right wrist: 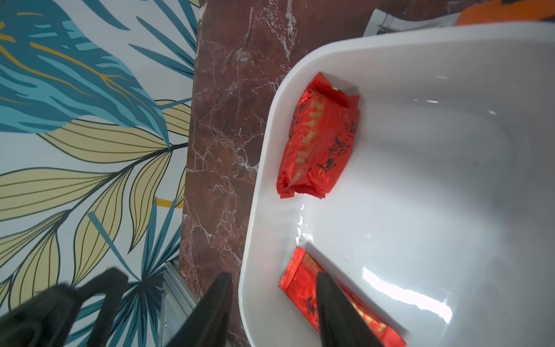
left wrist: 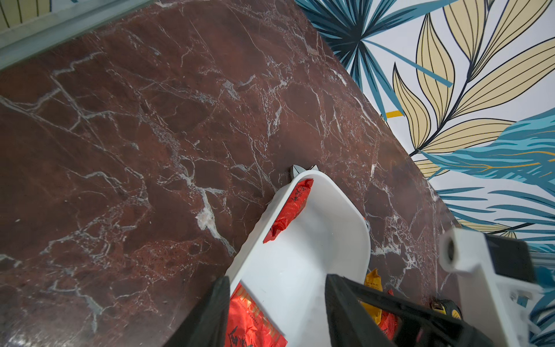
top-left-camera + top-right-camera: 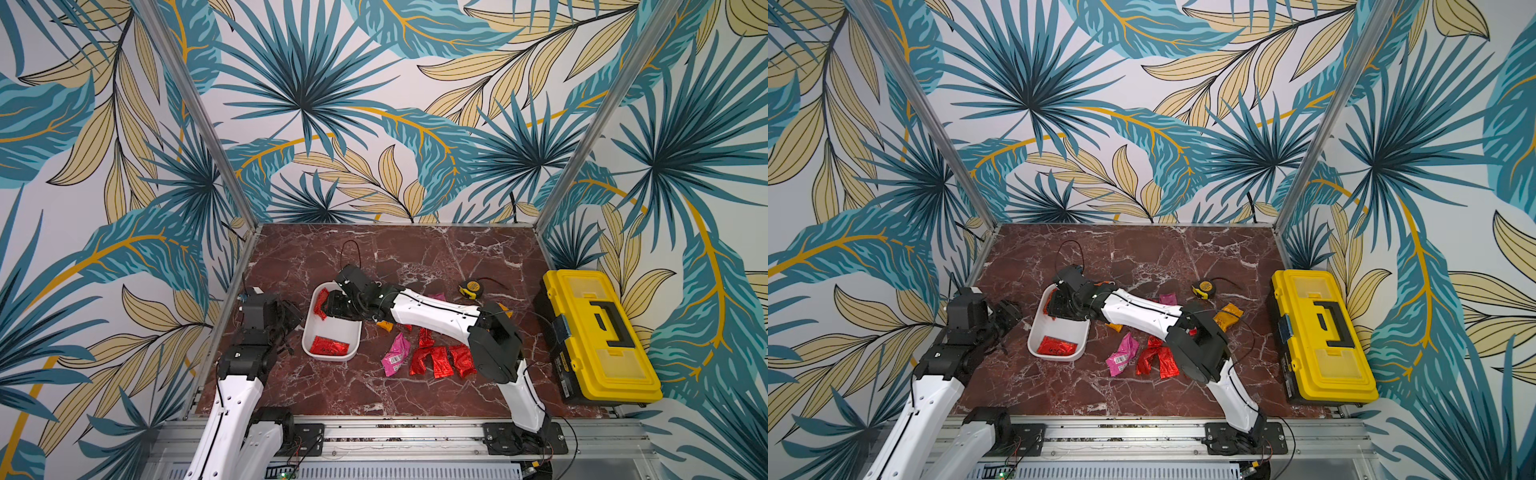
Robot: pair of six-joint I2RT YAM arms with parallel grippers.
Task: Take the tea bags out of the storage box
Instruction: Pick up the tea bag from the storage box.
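On the veined red marble bench [image 3: 415, 257], the rounded white plastic storage box [image 3: 331, 331] holds two crinkly red foil tea bags [image 3: 329, 346], one flat at its near end, one leaning on its far left wall. My right tool [image 1: 273, 275] hovers over the box, jaws apart; my left tool [image 2: 276, 278], also apart, sits left of the box.
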